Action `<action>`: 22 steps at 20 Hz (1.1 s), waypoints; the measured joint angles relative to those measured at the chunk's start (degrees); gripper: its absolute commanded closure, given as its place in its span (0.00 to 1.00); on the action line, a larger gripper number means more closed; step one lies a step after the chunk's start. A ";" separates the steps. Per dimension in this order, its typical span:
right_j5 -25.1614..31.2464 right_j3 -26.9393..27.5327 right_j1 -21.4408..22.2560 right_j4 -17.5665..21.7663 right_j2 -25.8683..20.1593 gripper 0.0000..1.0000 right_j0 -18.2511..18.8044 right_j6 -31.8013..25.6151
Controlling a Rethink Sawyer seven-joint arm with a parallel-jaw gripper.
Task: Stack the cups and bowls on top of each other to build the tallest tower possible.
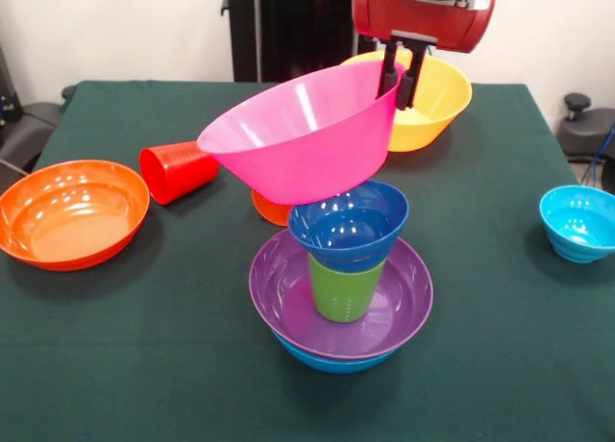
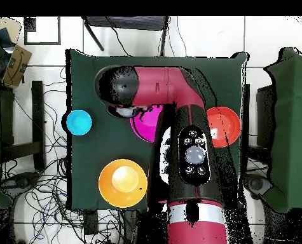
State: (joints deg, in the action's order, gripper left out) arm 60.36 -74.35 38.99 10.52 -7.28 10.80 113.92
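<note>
Front view shows your gripper point(image 1: 402, 75) clamped on the far rim of the pink bowl point(image 1: 307, 135), one finger inside and one outside, w/ the bowl tilted and held above the small dark blue bowl point(image 1: 348, 226). That sits on the upright green cup point(image 1: 344, 288) in the purple bowl point(image 1: 288, 298), nested in the blue bowl point(image 1: 332, 360), forming the tower near table centre. Red cup point(image 1: 178, 170) lies on its side by the orange bowl point(image 1: 72, 213); yellow bowl point(image 1: 437, 101) and cyan bowl point(image 1: 579, 221) stand apart.

Glossy red arm point(image 2: 178, 89) with black joints (grey buttons on top), slim black claw point(image 1: 402, 75).
</note>
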 measured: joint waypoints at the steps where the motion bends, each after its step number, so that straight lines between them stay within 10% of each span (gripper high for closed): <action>1: 0.57 0.37 -0.12 0.00 0.04 1.00 -0.21 0.00; 22: 5.93 9.33 -3.94 2.72 0.58 1.00 -1.61 0.00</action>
State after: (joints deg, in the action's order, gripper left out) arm 66.29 -65.01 35.05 13.24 -6.71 9.19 113.92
